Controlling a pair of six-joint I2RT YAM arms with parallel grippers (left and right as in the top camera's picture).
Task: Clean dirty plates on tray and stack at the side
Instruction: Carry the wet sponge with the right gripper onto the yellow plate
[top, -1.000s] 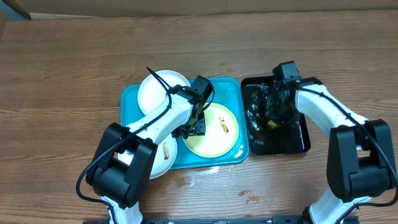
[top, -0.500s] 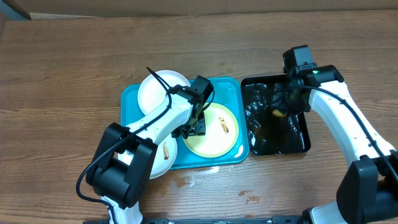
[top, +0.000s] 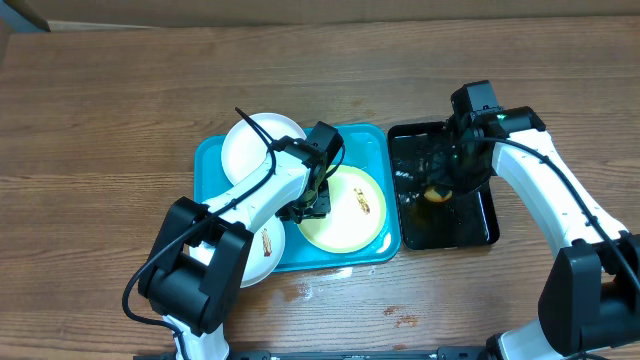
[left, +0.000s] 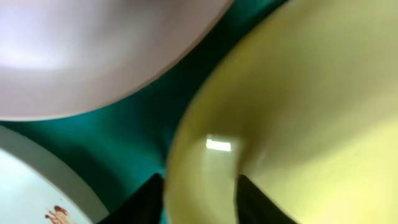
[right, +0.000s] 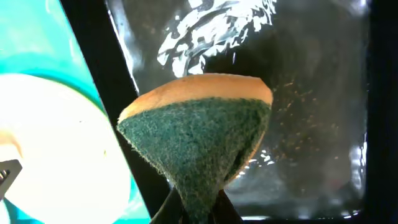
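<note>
The turquoise tray (top: 365, 140) holds a white plate (top: 258, 148) at its back left and a pale yellow-green plate (top: 352, 215) with a brown smear at its front right. A second white plate (top: 262, 258) with a smear overhangs the tray's front left edge. My left gripper (top: 318, 203) is closing on the yellow-green plate's left rim; the left wrist view shows the rim (left: 298, 112) between the fingers (left: 199, 200). My right gripper (top: 447, 172) is shut on a green-and-orange sponge (right: 199, 137), held over the black tray (top: 492, 228).
The glossy black tray (right: 311, 93) is wet, with specks on its floor, and stands right of the turquoise tray (right: 31, 37). Small wet spots lie on the wooden table (top: 400, 318) in front of the trays.
My right arm lifted the sponge and swung right, then came back left and lower over the black tray. The left arm and the plates have not moved.
</note>
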